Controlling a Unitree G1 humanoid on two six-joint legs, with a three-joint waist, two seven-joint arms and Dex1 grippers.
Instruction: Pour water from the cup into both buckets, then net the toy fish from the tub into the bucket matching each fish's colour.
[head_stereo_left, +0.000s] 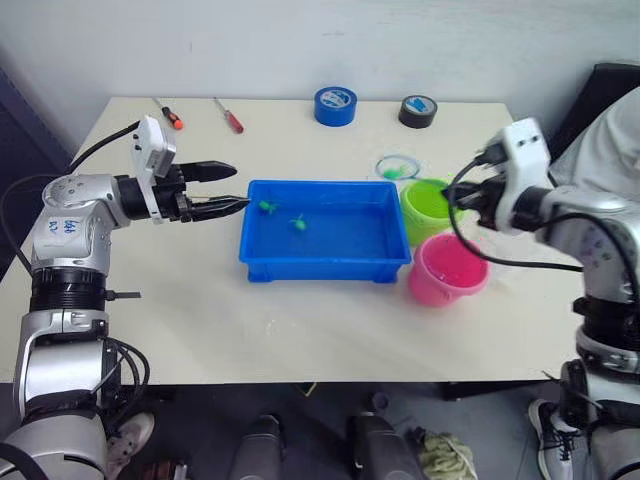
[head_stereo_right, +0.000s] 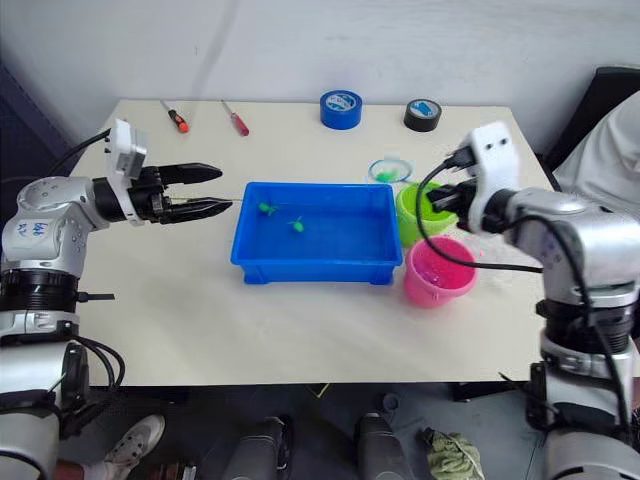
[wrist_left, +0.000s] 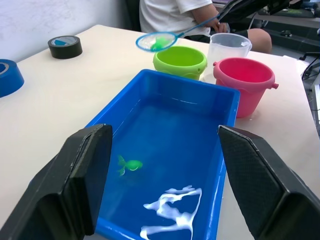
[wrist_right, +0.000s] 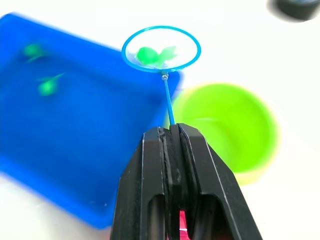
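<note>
- Two green fish (head_stereo_left: 281, 215) floated in the blue tub (head_stereo_left: 325, 268) when I checked, both ahead of my left jaws (head_stereo_left: 233, 188) and nearer them than the tub's far end.
- My left jaws were spread wide and empty, hovering just short of the tub's near wall.
- My right jaws (wrist_right: 172, 131) were clamped tight on the net's thin handle (wrist_right: 168, 104), which ran straight out from between the fingertips.
- At the handle's far end, the net hoop (wrist_right: 161, 49) held a third green fish (wrist_right: 155, 54) in the air, past the green bucket (wrist_right: 234, 126) and over the bench (head_stereo_left: 200, 310) by the tub's corner.
- The green bucket sat just beyond my right jaws and to one side of the handle; the pink bucket (head_stereo_left: 448, 270) stood touching it, beside the tub's end.
- From the left jaws, the clear cup (wrist_left: 228, 46) stood behind both buckets, at the far end.
</note>
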